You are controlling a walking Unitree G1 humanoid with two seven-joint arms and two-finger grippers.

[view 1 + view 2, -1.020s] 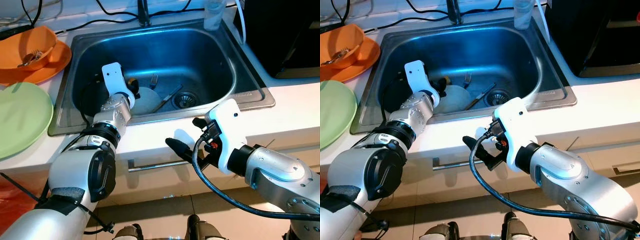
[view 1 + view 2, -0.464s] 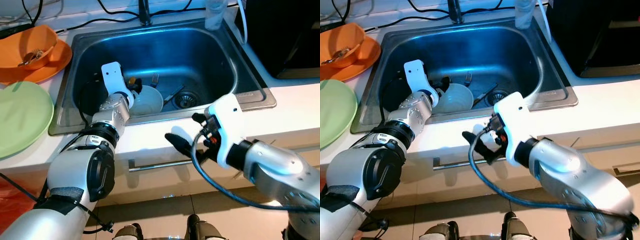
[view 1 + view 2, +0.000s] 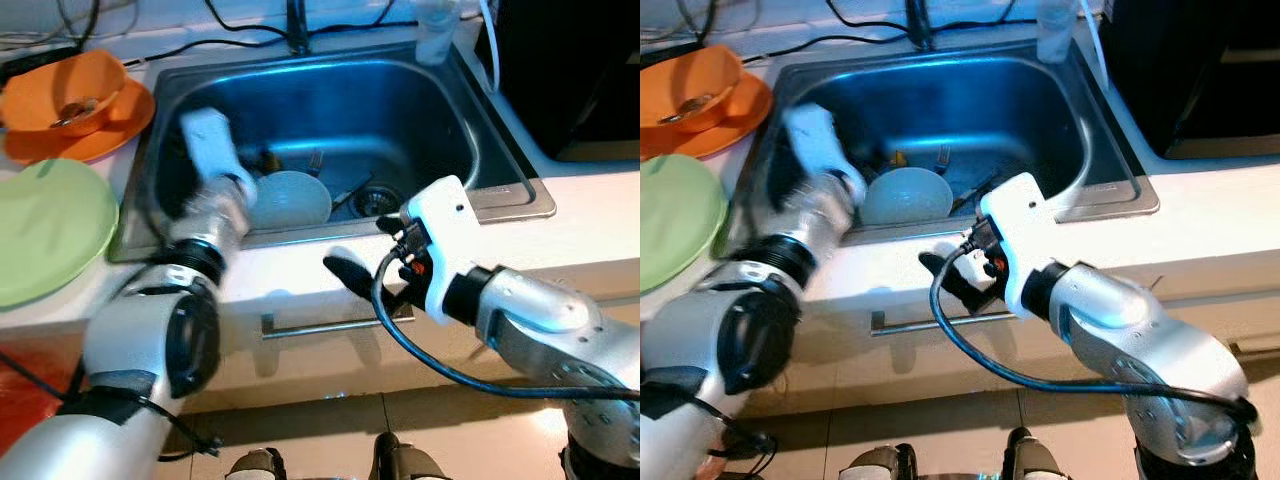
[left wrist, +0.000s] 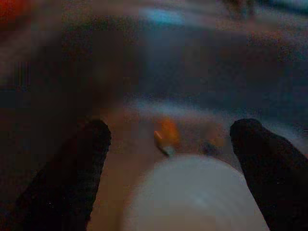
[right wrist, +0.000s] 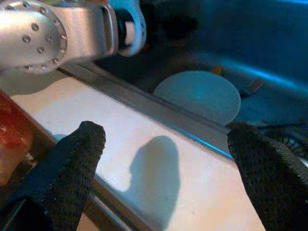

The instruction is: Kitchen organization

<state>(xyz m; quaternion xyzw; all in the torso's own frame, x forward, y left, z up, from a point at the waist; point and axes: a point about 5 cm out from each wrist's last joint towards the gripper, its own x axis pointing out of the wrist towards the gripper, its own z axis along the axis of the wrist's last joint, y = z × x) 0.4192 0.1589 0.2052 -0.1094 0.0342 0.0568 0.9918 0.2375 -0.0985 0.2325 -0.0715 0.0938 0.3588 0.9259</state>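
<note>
Your left gripper [image 4: 168, 159] reaches down into the sink [image 3: 470, 120], fingers spread wide, a white bowl [image 3: 290, 197] lying upturned between them near the sink's front wall. You can see a fork [image 3: 314, 160] and a dark utensil [image 3: 348, 187] behind the bowl, by the drain [image 3: 375, 199]. Your right gripper [image 5: 163, 159] hangs over the counter's front edge [image 3: 560, 225], fingers apart, holding nothing. Orange bowl [image 3: 65, 90] and green plate [image 3: 50, 225] sit left of the sink.

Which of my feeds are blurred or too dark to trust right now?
Left and right eye views: the left arm smears with motion blur inside the sink, while the right end effector stays fairly sharp. Left wrist view: very dark and soft, the pale bowl barely defined. Right wrist view: bright, clear, hard shadow on the counter.
</note>
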